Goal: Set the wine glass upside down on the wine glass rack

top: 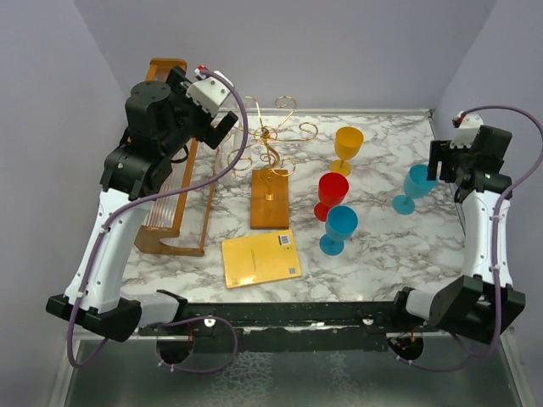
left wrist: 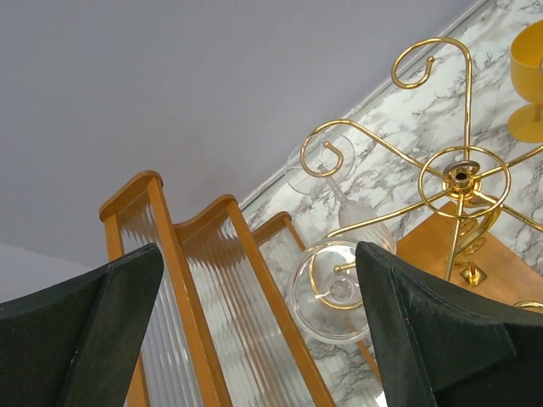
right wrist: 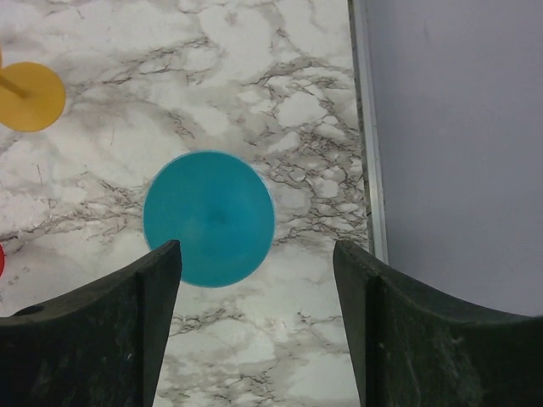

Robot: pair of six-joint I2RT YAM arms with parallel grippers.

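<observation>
Clear wine glass [left wrist: 333,292] on gold wine glass rack [left wrist: 459,176] | just ahead of left end effector [left wrist: 259,263] | fingers spread

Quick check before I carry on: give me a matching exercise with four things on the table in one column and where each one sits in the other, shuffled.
Things
1. clear wine glass
2. teal goblet
3. red goblet
4. yellow booklet

Places
A. between the yellow goblet and the blue goblet
B. at a curled arm of the gold wire rack
C. lying flat on the near side of the rack's wooden base
D. below the open right gripper

Pairs: 1-B, 2-D, 3-A, 4-C
</observation>
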